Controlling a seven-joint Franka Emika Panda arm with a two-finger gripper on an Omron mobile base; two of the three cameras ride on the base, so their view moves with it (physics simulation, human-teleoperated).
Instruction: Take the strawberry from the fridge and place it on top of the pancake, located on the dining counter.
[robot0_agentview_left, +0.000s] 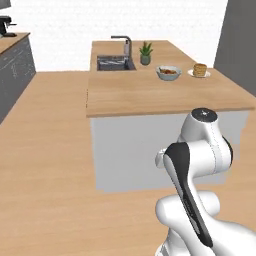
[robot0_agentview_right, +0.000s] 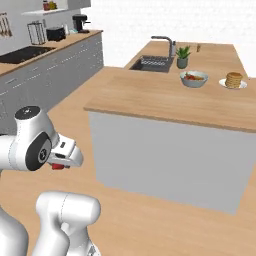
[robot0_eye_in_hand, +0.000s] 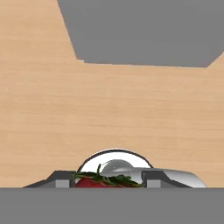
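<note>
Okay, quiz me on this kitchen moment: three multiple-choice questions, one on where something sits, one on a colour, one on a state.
1. Where is the pancake stack?
A. On the floor
B. On a white plate on the dining counter
C. In the sink

2. What colour is the dining counter's top?
A. Black
B. White
C. Light wood

3. What is the pincer doing?
A. Closed on the strawberry
B. Open over the fruit bowl
C. Holding the potted plant

Answers:
1 B: the stack rests on its plate, right of the fruit bowl.
2 C: the top is pale wood over a grey base.
3 A: in the hand view the red berry with green leaves sits between the fingertips.
</note>
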